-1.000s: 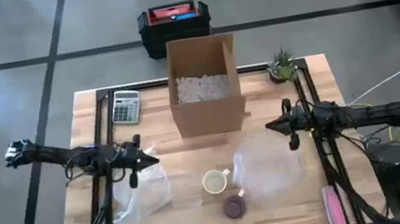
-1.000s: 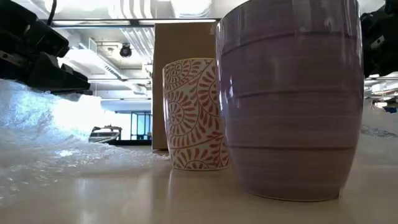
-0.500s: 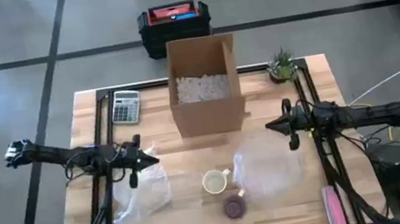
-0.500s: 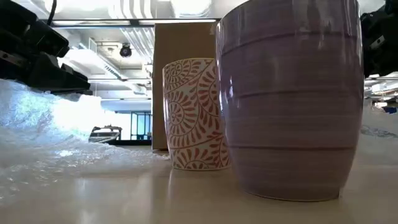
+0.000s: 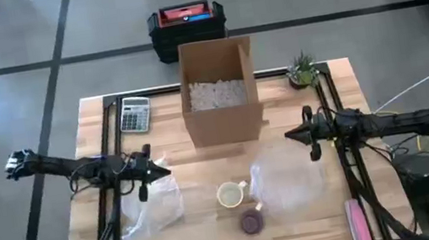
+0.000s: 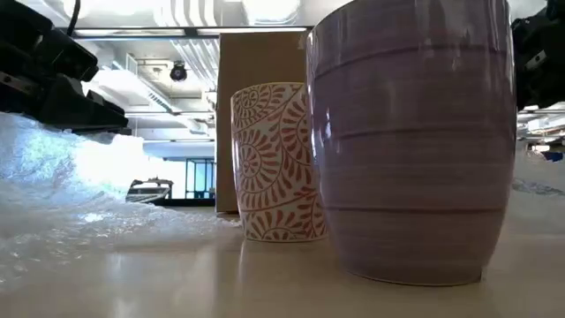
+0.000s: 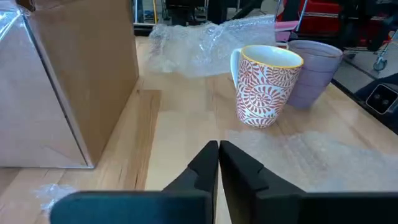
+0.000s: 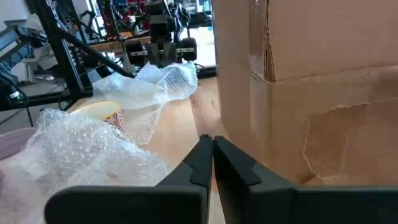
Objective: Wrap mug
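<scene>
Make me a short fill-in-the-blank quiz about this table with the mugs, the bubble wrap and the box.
1. The patterned mug stands between two sheets of ____ wrap.
2. The cardboard box holds white packing ____.
3. The calculator lies on the same side of the box as the ____ claw.
4. The purple mug stands ____ on the table, beside the patterned mug.

Missing words: bubble; peanuts; left; upright

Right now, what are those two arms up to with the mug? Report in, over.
Left gripper and right gripper both shut, empty, hovering apart. Patterned mug unwrapped, beside bubble wrap. Purple cup close by.
</scene>
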Tool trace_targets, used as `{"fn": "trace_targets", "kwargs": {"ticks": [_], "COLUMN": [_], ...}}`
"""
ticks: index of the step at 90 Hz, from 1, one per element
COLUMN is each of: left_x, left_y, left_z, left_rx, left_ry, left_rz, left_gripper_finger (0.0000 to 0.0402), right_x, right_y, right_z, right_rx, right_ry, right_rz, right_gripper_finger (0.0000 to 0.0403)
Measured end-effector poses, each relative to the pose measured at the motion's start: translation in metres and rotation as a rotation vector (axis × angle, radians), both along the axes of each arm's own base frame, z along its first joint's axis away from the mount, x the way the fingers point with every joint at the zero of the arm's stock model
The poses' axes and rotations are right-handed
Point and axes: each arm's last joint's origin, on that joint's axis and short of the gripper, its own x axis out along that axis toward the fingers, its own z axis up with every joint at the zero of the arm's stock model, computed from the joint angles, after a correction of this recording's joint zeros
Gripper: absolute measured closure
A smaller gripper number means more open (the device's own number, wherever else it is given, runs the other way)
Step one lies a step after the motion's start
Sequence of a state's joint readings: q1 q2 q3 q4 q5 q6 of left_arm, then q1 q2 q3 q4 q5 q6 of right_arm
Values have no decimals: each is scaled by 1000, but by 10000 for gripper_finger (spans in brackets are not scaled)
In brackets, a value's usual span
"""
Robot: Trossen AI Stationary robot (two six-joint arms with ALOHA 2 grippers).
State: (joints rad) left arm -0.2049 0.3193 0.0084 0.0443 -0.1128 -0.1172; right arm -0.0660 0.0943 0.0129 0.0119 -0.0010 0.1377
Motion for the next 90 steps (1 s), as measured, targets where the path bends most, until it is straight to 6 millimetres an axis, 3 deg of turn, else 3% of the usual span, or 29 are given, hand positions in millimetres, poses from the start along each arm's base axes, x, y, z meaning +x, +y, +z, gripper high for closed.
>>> {"fn": "trace_targets", "kwargs": {"ticks": [90], "left_x": [0], "left_y": [0], "left_z": [0], "left_rx": [0], "left_ry": [0], "left_rz": [0], "left_gripper_finger": [400], "right_x": [0], "right_y": [0], "right_z": [0], "right_rx": [0], "right_ry": [0], "right_rz": [0], "right_gripper_finger": [403]}}
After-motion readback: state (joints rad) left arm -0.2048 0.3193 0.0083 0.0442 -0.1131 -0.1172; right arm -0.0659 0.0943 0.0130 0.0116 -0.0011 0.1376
